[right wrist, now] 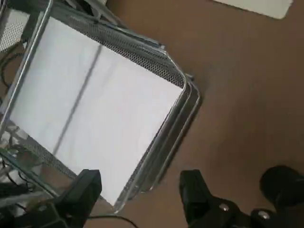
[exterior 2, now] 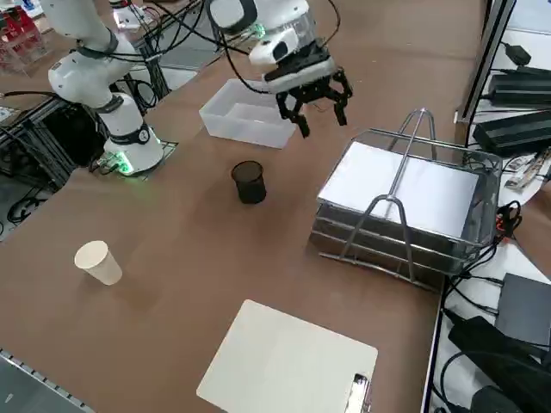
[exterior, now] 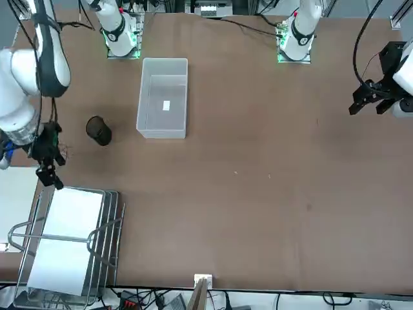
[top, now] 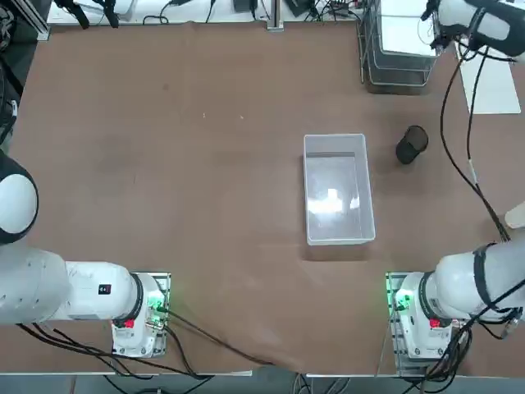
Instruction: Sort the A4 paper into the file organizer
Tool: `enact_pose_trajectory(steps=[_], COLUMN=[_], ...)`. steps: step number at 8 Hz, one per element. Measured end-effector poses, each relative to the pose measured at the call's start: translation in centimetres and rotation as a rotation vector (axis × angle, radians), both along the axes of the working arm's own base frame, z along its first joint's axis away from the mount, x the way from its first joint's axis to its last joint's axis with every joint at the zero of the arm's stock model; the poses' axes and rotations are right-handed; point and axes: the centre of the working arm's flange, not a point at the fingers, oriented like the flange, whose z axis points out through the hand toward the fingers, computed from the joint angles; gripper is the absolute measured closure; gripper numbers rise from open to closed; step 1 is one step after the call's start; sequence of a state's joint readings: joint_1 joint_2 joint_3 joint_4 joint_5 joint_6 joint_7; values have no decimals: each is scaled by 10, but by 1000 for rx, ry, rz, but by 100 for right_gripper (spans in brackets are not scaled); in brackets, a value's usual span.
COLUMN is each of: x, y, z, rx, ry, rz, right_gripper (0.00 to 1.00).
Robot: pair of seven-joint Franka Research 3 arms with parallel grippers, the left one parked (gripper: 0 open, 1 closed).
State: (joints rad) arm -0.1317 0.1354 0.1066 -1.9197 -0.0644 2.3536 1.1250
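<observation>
The file organizer (exterior 2: 405, 245), a wire-mesh rack of stacked trays with bent metal tubes rising over it, stands at the far part of the table as seen from the robot's bases. It is the reference for all positions below.

In the organizer: the A4 paper (right wrist: 109, 114) lies flat in the top tray, inside the mesh rims. The metal tubes pass above the sheet, and a narrow dark band runs across it in the right wrist view.

At the organizer: the right gripper (right wrist: 141, 178) hangs raised, near the organizer's robot-facing end. Its two black fingers are spread wide apart, with nothing held between them. Neither finger is seen touching the sheet.

Near, to the organizer's right: a white clipboard (exterior 2: 288, 360) lies flat on the brown table (top: 205, 164). Its metal clip (exterior 2: 357, 394) is at the end farther from the robot's bases.

Near, toward the robot's bases: a black cup (exterior 2: 249, 182) is on the table, between the organizer and a clear plastic bin. Its contents cannot be determined.

Farther toward the bases, and left of the organizer: the clear plastic bin (top: 340, 190) rests on the table, well apart from the rack. No paper is seen in it.

Farther toward the bases, and right of the organizer: a white cup (exterior 2: 98, 262) is on the table, well apart from the rack.

Beyond the organizer, past the table's far edge: dark equipment (exterior 2: 508, 361) and loose cables (exterior 2: 469, 280) lie on a white surface.
</observation>
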Motion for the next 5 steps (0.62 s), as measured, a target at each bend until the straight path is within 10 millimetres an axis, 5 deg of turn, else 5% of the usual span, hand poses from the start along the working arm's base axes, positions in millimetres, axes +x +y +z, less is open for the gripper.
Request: enact_pose_trajectory(steps=[5], x=[-23], y=[1], z=[52], rx=[-128], ry=[220], rz=[597], right_gripper=[0])
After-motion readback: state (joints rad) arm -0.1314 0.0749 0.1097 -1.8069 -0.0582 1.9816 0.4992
